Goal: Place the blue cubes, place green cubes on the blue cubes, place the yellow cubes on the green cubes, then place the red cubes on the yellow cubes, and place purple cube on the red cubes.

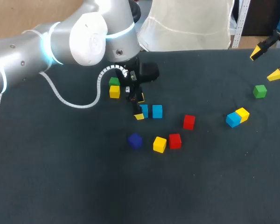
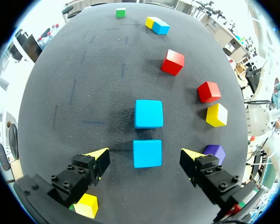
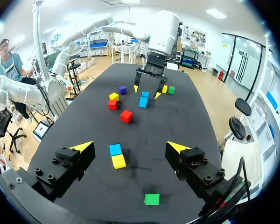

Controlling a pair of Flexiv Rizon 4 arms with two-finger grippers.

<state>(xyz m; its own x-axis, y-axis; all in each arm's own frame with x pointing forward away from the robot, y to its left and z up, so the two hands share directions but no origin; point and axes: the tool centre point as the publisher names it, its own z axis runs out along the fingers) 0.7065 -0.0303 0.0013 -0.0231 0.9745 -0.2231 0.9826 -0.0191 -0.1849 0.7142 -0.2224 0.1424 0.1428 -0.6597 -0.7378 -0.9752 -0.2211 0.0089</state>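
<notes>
My left gripper (image 1: 139, 106) stands open, straddling a blue cube (image 2: 147, 153) that rests on the table between its fingers, with a gap on each side. A second blue cube (image 2: 148, 113) sits just ahead of it. Past those are two red cubes (image 1: 189, 122) (image 1: 175, 140), a yellow cube (image 1: 159, 144) and a purple cube (image 1: 135, 140). A green cube (image 1: 114, 81) and a yellow one (image 1: 114, 91) sit side by side behind the left gripper. My right gripper (image 3: 130, 149) hangs open and empty at the far right, beyond a touching blue (image 3: 115, 149) and yellow (image 3: 118, 161) pair.
A lone green cube (image 1: 259, 91) lies near the right gripper, close to the table's right side. The left arm's white cable (image 1: 70, 100) loops low over the table's left part. The table's dark mat (image 1: 84, 186) is bare along the near side.
</notes>
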